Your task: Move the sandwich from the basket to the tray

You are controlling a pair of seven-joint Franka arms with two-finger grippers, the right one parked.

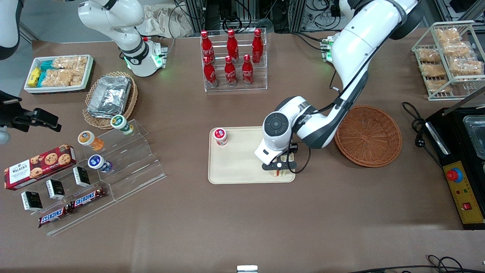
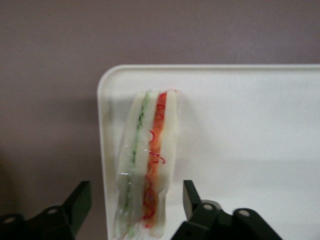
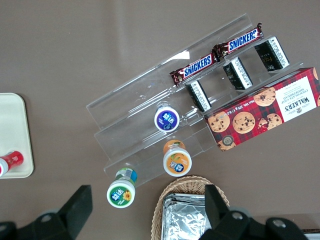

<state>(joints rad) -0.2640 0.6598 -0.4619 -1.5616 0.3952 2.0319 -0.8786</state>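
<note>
From the front, the claw (image 1: 279, 169) hangs low over the tray (image 1: 238, 167), at its corner nearest the empty basket (image 1: 368, 135). The wrist camera shows the sandwich (image 2: 146, 165) resting on the tray (image 2: 250, 140), fingers (image 2: 191, 197) spread clear of it. Only the retreat seems left.

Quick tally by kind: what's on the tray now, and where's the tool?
sandwich: 1
red-lidded cup: 1
Total on the tray: 2
basket: 0 items
The tool is open, straddling the sandwich over the tray corner.
</note>
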